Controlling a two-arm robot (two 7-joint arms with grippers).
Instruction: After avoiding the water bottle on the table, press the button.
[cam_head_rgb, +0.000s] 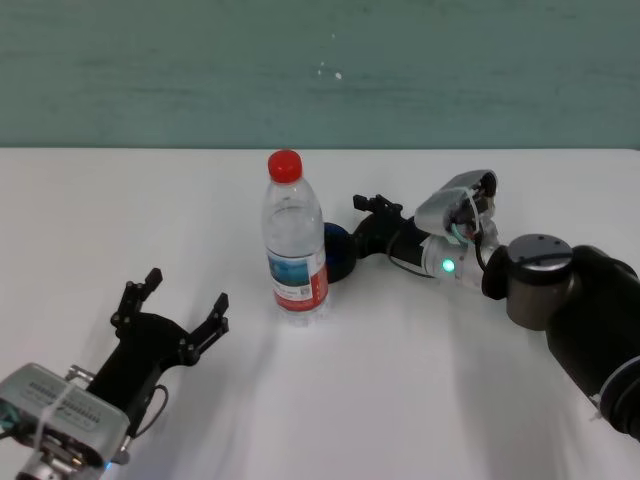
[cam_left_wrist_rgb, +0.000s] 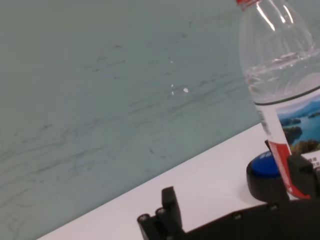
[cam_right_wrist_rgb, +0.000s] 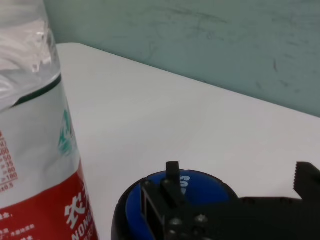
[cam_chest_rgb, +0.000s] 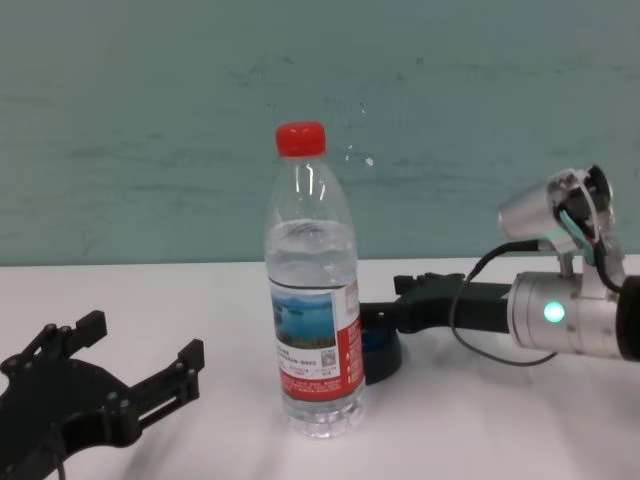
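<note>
The water bottle (cam_head_rgb: 295, 240), clear with a red cap, stands upright mid-table (cam_head_rgb: 440, 380). The blue-topped button (cam_head_rgb: 341, 252) sits just behind it to the right, partly hidden by it. My right gripper (cam_head_rgb: 362, 222) reaches in from the right, open, with one fingertip over the button and the other off beyond it, clear of the bottle. The right wrist view shows one finger above the blue dome (cam_right_wrist_rgb: 200, 189) and the other well off to its right, with the bottle (cam_right_wrist_rgb: 35, 150) close beside. I cannot tell if it touches the button. My left gripper (cam_head_rgb: 172, 300) rests open and empty at the front left.
A teal wall (cam_head_rgb: 320, 70) runs behind the table's far edge. The right forearm (cam_head_rgb: 560, 290) lies over the right side of the table. In the chest view the bottle (cam_chest_rgb: 310, 300) stands in front of the button (cam_chest_rgb: 382, 355).
</note>
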